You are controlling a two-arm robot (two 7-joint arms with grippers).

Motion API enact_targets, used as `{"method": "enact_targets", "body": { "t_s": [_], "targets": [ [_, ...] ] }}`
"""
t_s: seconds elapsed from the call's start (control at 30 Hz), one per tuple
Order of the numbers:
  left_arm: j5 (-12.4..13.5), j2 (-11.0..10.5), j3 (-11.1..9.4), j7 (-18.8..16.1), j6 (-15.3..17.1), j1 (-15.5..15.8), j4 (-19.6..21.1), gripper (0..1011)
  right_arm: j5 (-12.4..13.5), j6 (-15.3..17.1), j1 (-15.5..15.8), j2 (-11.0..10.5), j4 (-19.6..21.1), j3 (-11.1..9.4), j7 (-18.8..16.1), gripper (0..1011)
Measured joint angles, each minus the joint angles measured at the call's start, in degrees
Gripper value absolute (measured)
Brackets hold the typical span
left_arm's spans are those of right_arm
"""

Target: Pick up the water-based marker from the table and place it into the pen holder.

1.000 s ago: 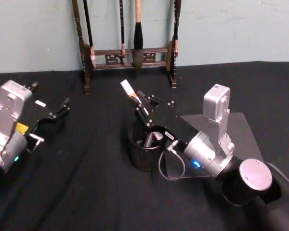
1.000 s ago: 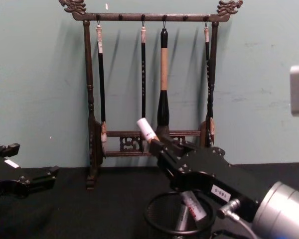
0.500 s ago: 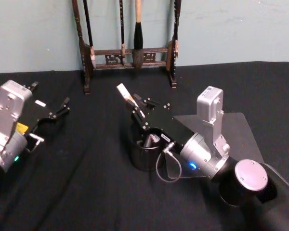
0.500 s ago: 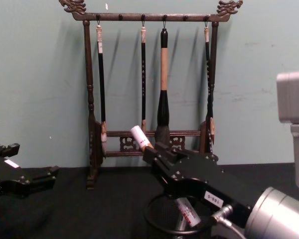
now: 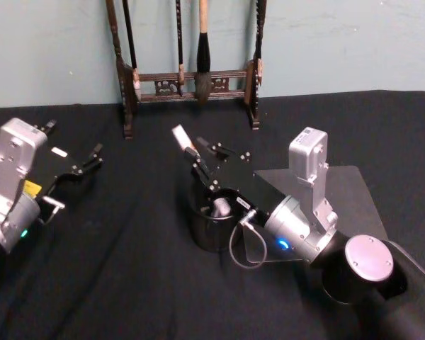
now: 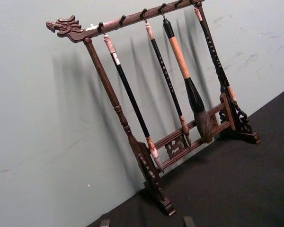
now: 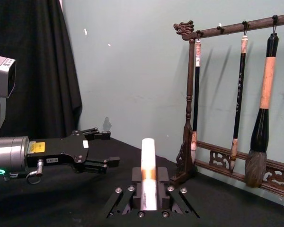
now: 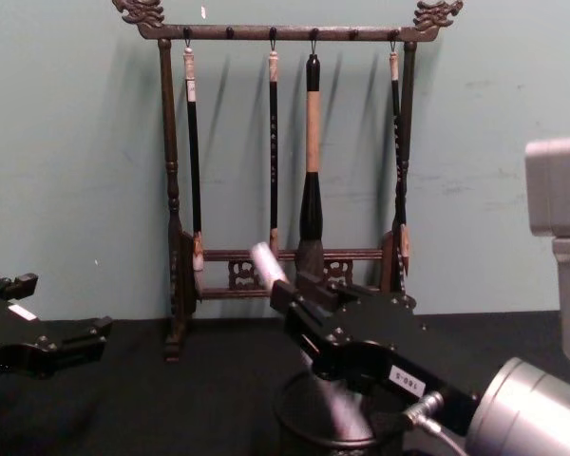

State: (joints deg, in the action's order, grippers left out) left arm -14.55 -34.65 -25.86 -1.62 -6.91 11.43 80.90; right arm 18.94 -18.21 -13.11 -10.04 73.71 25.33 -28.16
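The water-based marker [image 5: 180, 138] is a white stick with an orange band, and it leans steeply with its white end up. My right gripper [image 5: 207, 159] is just opening around its middle. The marker's lower end dips inside the pen holder [image 5: 209, 230], a round black mesh cup standing mid-table directly under that gripper. In the right wrist view the marker [image 7: 148, 165] stands up between the gripper's [image 7: 148, 189] two fingers. From the chest the marker [image 8: 264, 261] juts above the gripper [image 8: 294, 287], over the holder's rim [image 8: 309, 418]. My left gripper [image 5: 92, 157] rests open at the far left.
A tall dark wooden brush rack [image 5: 191, 78] with several hanging brushes stands at the back against the wall, just behind the holder. A grey mat [image 5: 354, 191] lies on the black cloth under my right arm. Bare black cloth lies between the holder and the left gripper.
My right gripper has stayed nearly in place and begun to open around the marker, over the pen holder. Over the last half second it has barely moved. The left arm has stayed still.
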Motion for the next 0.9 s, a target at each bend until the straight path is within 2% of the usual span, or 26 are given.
{"method": "enact_targets", "body": {
  "t_s": [0.2, 0.23, 0.27, 0.33, 0.37, 0.6, 0.63, 0.67, 0.77, 0.9],
  "targets": [
    [0.0, 0.0, 0.0, 0.0, 0.0, 0.0, 0.0, 1001, 0.1, 0.0, 0.0, 0.0, 0.0, 0.0, -0.1, 406],
    [0.0, 0.0, 0.0, 0.0, 0.0, 0.0, 0.0, 1001, 0.1, 0.0, 0.0, 0.0, 0.0, 0.0, -0.1, 406],
    [0.0, 0.0, 0.0, 0.0, 0.0, 0.0, 0.0, 1001, 0.1, 0.0, 0.0, 0.0, 0.0, 0.0, -0.1, 469],
    [0.0, 0.0, 0.0, 0.0, 0.0, 0.0, 0.0, 1001, 0.1, 0.1, 0.0, 0.0, 0.0, -0.1, -0.1, 508],
    [0.0, 0.0, 0.0, 0.0, 0.0, 0.0, 0.0, 1001, 0.1, 0.1, 0.0, 0.0, 0.0, -0.1, -0.1, 569],
    [0.0, 0.0, 0.0, 0.0, 0.0, 0.0, 0.0, 1001, 0.2, 0.1, 0.0, 0.0, 0.1, -0.1, -0.1, 764],
    [0.0, 0.0, 0.0, 0.0, 0.0, 0.0, 0.0, 1001, 0.2, 0.1, 0.0, 0.0, 0.1, -0.1, -0.2, 821],
    [0.0, 0.0, 0.0, 0.0, 0.0, 0.0, 0.0, 1001, 0.2, 0.1, 0.0, 0.0, 0.1, -0.1, -0.2, 821],
    [0.0, 0.0, 0.0, 0.0, 0.0, 0.0, 0.0, 1001, 0.2, 0.2, 0.0, -0.1, 0.1, -0.1, -0.2, 924],
    [0.0, 0.0, 0.0, 0.0, 0.0, 0.0, 0.0, 1001, 0.5, 1.9, 0.3, -0.8, 1.7, -0.5, -0.1, 1002]
  ]
}}
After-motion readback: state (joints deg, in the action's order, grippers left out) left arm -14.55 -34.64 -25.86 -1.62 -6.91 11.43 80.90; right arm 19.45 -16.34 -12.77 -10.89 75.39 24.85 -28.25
